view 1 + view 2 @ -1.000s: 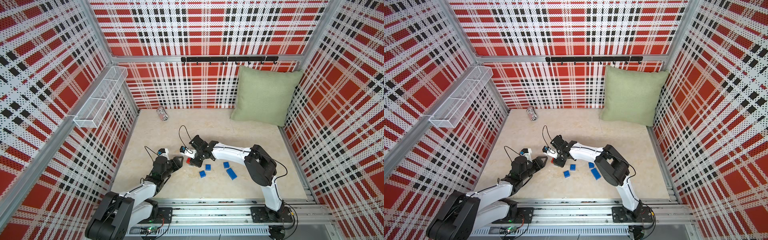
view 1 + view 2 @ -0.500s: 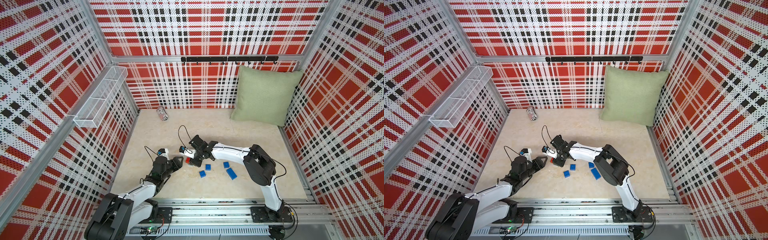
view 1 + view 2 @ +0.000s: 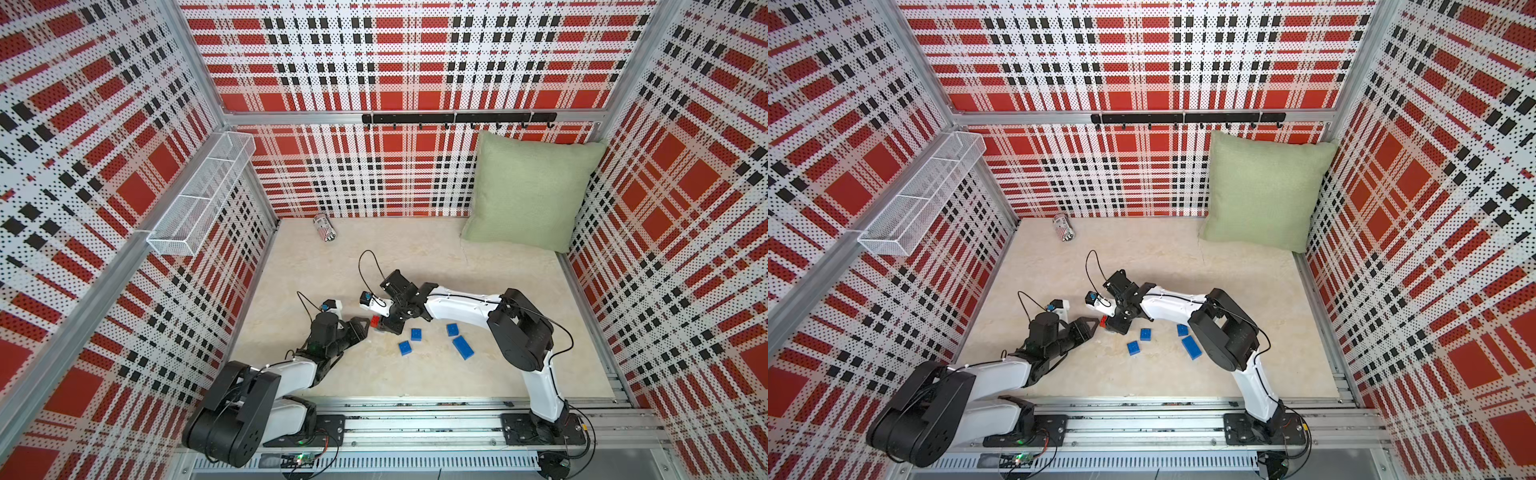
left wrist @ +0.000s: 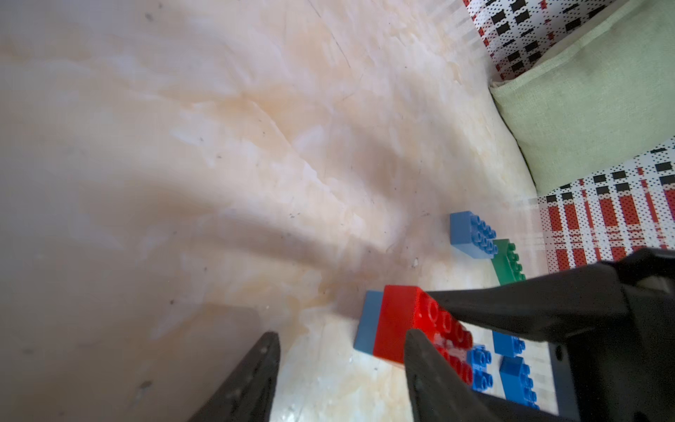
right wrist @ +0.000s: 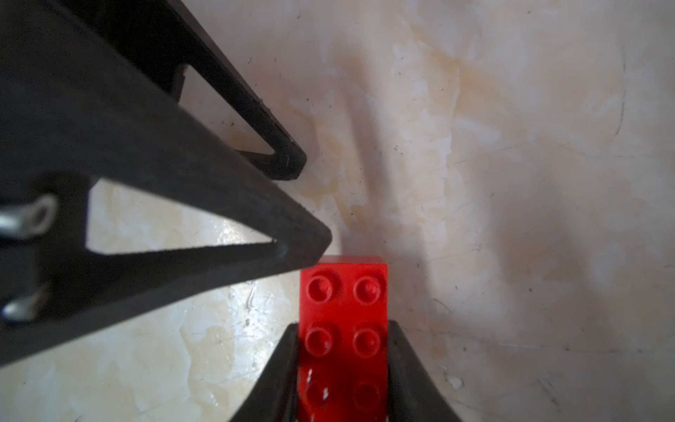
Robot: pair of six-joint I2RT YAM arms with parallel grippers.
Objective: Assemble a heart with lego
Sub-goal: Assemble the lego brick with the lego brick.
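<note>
My right gripper (image 5: 343,327) is shut on a red lego brick (image 5: 343,292) low over the floor, at centre in both top views (image 3: 376,321) (image 3: 1103,321). A blue brick (image 4: 370,321) sits against the red brick's underside. My left gripper (image 4: 342,334) stands open with nothing between its fingers. One of its fingertips (image 5: 317,237) is right at the red brick's free end. A long blue brick (image 4: 471,235) and a green one (image 4: 507,265) lie beyond. Loose blue bricks (image 3: 416,333) (image 3: 405,347) (image 3: 452,330) (image 3: 463,347) lie to the right. No heart is in view.
A striped can (image 3: 324,227) lies near the back wall. A green pillow (image 3: 528,195) leans in the back right corner. A wire basket (image 3: 199,199) hangs on the left wall. The metal rail (image 3: 415,419) runs along the front edge.
</note>
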